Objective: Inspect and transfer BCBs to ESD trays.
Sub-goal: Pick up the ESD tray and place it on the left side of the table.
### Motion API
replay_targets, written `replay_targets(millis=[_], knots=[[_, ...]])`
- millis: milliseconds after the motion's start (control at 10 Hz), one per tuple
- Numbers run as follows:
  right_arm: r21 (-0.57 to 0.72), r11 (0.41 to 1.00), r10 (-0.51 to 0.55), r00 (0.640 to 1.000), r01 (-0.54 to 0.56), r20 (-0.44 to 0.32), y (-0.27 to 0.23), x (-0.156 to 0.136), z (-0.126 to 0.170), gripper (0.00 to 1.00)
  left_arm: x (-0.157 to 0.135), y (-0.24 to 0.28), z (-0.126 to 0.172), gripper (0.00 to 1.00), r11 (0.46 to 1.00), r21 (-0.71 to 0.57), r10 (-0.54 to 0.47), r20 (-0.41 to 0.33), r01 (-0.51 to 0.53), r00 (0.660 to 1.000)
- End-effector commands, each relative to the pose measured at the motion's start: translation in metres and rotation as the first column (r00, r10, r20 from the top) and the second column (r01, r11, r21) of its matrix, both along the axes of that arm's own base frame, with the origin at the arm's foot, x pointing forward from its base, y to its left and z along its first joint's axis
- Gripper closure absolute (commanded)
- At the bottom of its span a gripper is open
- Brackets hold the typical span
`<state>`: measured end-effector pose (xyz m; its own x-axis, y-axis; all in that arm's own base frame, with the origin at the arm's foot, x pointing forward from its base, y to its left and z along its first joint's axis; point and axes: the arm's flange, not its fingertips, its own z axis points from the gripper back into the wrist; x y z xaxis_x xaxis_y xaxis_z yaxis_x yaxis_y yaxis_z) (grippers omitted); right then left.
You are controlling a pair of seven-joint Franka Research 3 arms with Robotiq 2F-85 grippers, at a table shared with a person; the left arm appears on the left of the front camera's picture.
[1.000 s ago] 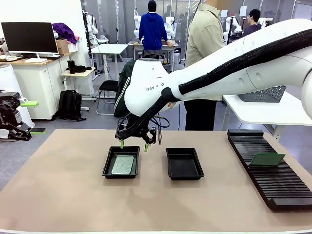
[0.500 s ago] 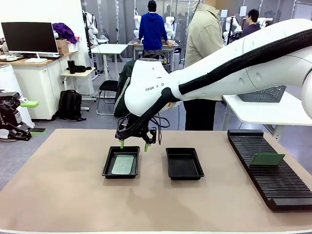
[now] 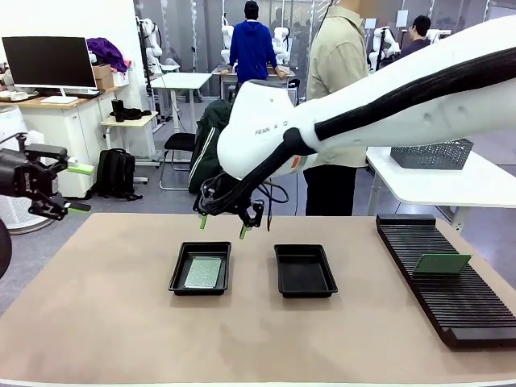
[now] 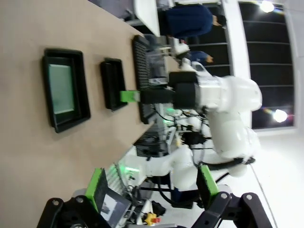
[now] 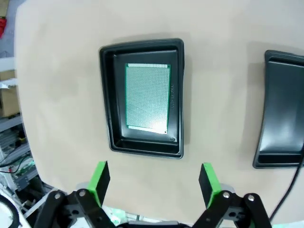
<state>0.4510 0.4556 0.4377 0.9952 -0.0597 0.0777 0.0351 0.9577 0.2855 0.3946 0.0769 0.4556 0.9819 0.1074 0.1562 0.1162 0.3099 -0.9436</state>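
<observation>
The left tool (image 3: 79,189) hangs out past the left side of the surface (image 3: 105,322), its jaws spread wide with nothing between the green pads. Well to its right, the right tool (image 3: 222,227) hovers high over the left ESD tray (image 3: 176,276), also fully parted and empty. Directly below this tool a perforated green circuit board (image 5: 147,95) lies flat on the tray floor, clear of both pads. To the right of this tool sits the second ESD tray (image 3: 305,272), with nothing in it. Farther right again, the black slotted rack (image 3: 451,306) holds another green board (image 3: 441,263), standing tilted on edge in the slots. These boards look thin, light and stiff, so they should lift easily. Their narrow edges give the pads little purchase, though, and a board could slip or twist. The face probably scratches, so a pinch across the two long edges seems safest. The board in the rack offers its upper edge freely. The one in the tray sits close to the flared walls, leaving little room for pads beside it.
</observation>
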Motion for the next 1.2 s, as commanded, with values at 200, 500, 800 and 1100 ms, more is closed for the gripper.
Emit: replay_targets(millis=[200, 500, 800, 1100], knots=[[0.221, 0.975, 0.029, 0.999, -0.034, 0.025, -0.065, -0.028, 0.006, 0.0, 0.001, -0.049, 0.023, 0.0, 0.952, 0.305, 0.026, -0.002, -0.024, 1.0], [0.35, 0.936, 0.017, 0.999, -0.028, 0.034, -0.097, -0.03, 0.011, 0.0, 0.012, -0.104, 0.024, 0.0, 0.86, 0.508, 0.05, -0.005, -0.04, 0.999], [0.471, 0.881, 0.02, 0.999, -0.039, 0.046, -0.116, -0.031, 0.014, 0.0, 0.021, -0.15, 0.01, 0.0, 0.732, 0.676, 0.102, 0.015, -0.085, 0.995], [0.545, 0.837, 0.015, 0.997, -0.051, 0.07, -0.129, -0.031, 0.014, 0.0, 0.027, -0.185, -0.001, 0.0, 0.635, 0.764, 0.131, 0.044, -0.118, 0.99]])
